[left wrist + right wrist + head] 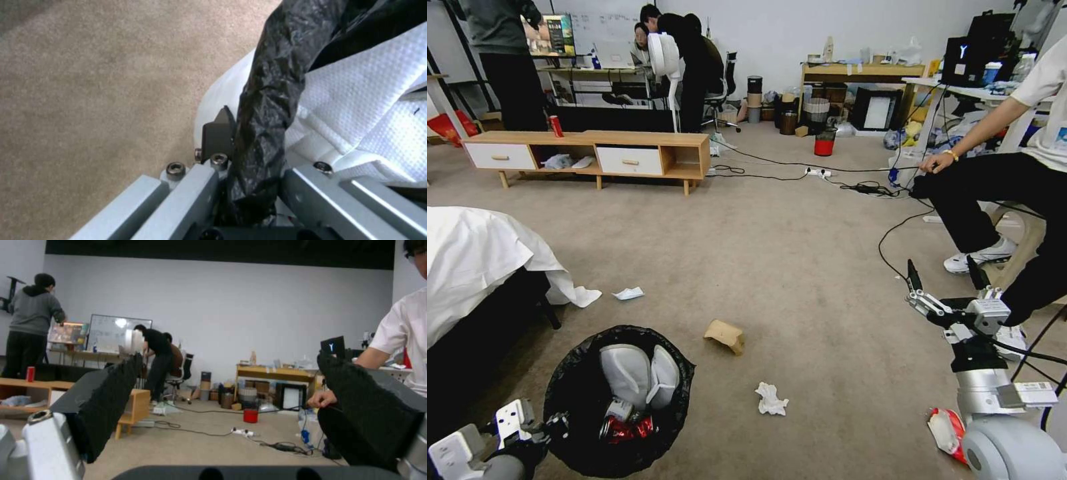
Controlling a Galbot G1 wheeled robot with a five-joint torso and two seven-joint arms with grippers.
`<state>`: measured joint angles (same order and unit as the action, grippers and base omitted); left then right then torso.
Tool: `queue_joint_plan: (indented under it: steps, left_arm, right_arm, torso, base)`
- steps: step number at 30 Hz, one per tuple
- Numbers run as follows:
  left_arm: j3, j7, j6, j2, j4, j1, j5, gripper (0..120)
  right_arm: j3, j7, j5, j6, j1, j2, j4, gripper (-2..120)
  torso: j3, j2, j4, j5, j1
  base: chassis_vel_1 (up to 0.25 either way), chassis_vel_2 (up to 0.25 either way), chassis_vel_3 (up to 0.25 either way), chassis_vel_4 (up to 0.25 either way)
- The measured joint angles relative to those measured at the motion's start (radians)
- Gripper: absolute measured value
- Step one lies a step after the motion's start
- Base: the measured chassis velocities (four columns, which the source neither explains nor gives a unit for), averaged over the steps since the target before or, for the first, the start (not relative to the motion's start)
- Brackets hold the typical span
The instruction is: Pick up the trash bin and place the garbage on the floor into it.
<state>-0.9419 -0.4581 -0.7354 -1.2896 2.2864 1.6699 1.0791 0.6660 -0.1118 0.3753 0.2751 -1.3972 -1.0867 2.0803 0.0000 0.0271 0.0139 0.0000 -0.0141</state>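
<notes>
While the left end effector (pixel 537 427) pinches the rim of the round pale grey trash bin (pixel 617 400) lined with crinkly black plastic, the bin sits low at the robot's left front over the flat beige-grey short-pile carpet floor (pixel 800 267), its mouth facing up. In the left wrist view, a black finger pad (pixel 218 135) presses the outside of the smooth pale wall while the glossy, wrinkled bag (pixel 267 100) runs between the 2 metal finger bars, so the end effector (pixel 249 196) is clamped on the lined rim. Inside lie embossed white tissues (pixel 369 110) and, in the head view, a crumpled red wrapper (pixel 627 430).

On the robot's right, the right end effector (pixel 944 277) hangs above the carpet with its 2 black foam-faced fingers (pixel 351 380) spread wide, holding nothing and pointing forward into the room. Just beside that arm's base lies a red-white snack bag (pixel 947 430), flat on the carpet.

To the right of the bin, a crumpled white tissue (pixel 771 399) rests on the floor; a little beyond it sits a tan folded cardboard piece (pixel 725 335), tent-shaped, its long axis running from left to right. Farther and to the left, a small white paper scrap (pixel 628 293) lies near the hanging white bedsheet (pixel 487 257).
</notes>
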Motion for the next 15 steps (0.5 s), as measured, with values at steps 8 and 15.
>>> queue_joint_plan:
  steps: [8, 15]
  left_arm:
    - [0.0, 0.0, 0.0, 0.003, -0.003, -0.001, 0.0, 0]
    - [-0.003, 0.0, 0.0, 0.009, -0.007, 0.0, 0.0, 0]
  right_arm:
    - [-0.001, 0.0, 0.003, -0.001, 0.002, 0.005, -0.001, 100]
    - [-0.039, -0.02, 0.042, -0.039, 0.033, 0.051, -0.016, 100]
  torso:
    - [0.0, 0.0, 0.0, 0.0, 0.0]
    - [0.0, 0.0, 0.0, 0.0, 0.0]
  base:
    - [0.0, 0.0, 0.0, 0.0]
    - [0.0, 0.0, 0.0, 0.0]
